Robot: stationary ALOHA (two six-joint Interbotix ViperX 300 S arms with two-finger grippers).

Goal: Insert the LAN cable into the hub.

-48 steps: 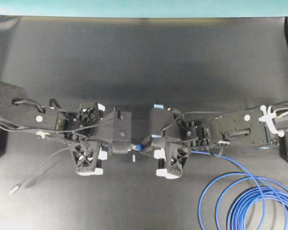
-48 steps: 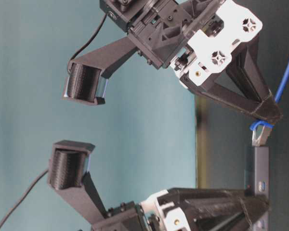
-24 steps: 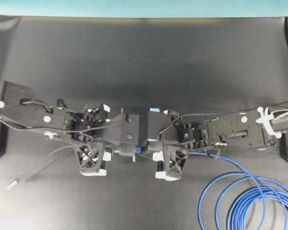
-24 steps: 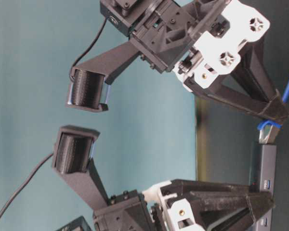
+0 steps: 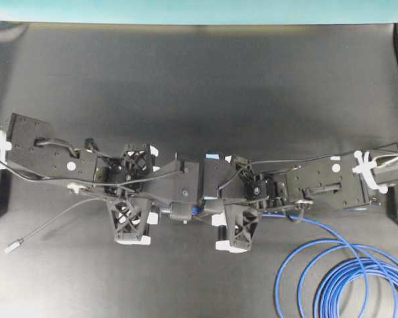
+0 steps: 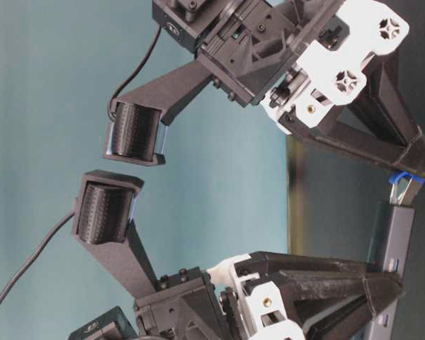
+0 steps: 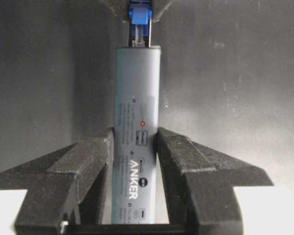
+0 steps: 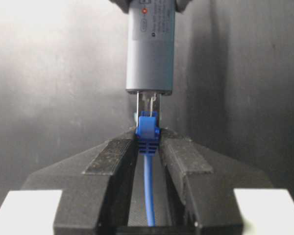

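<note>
The hub (image 7: 137,122), a slim grey bar with white lettering, is held lengthwise between the fingers of my left gripper (image 7: 135,139), which is shut on its sides. My right gripper (image 8: 148,142) is shut on the blue boot of the LAN cable (image 8: 147,129). The cable's clear plug points straight at the hub (image 8: 150,49) and meets its end face; how deep it sits I cannot tell. From the left wrist the plug (image 7: 139,17) shows at the hub's far end. Overhead, both grippers meet at mid-table around the plug (image 5: 196,211). The table-level view shows the plug (image 6: 405,190) touching the hub (image 6: 391,241).
The LAN cable's blue loops (image 5: 345,278) lie coiled at the front right of the black table. The hub's thin grey lead (image 5: 46,228) trails to the front left and ends in a silver plug (image 5: 12,248). Two ribbed black rollers (image 6: 131,131) fill the table-level foreground.
Both arms have drawn together at mid-table. The gap between plug and hub end has closed, and the plug now meets the hub's end. Both grips are unchanged.
</note>
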